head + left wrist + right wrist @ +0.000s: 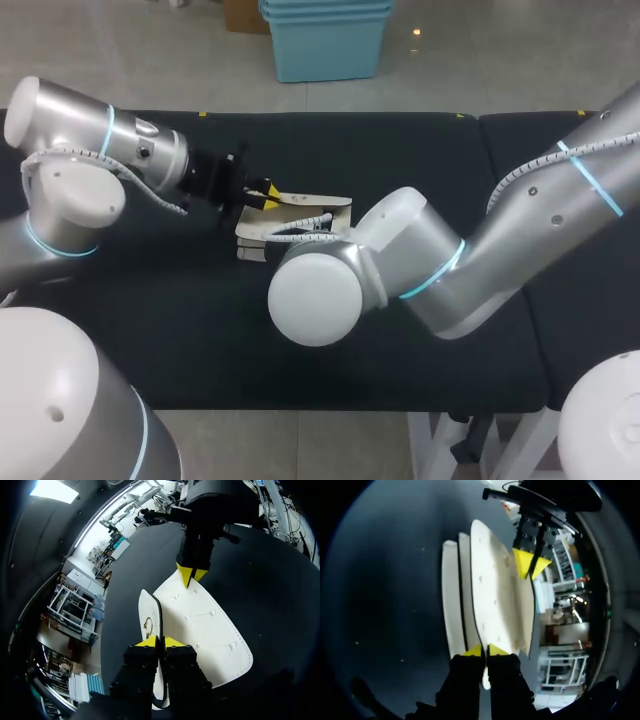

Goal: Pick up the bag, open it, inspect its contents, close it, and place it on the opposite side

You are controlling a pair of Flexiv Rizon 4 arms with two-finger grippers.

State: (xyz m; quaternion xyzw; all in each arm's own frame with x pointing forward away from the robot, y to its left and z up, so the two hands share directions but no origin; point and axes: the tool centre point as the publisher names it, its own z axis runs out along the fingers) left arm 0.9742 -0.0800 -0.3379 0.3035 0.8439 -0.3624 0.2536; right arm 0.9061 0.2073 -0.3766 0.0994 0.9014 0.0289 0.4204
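Bag (310,205), white, near the middle of the black counter (400,150). Left hand (160,641) pinched closed on one end of the flap, right hand (484,651) on the edge of the quilted body. Gripped thus probably to part flap from body for inspection.

Cream-white bag (200,625), black table (400,150).

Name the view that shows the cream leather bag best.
Left wrist view: the cream leather bag shows its broad stitched face. Right wrist view sees it nearly edge-on; in head view my right arm hides most of it.
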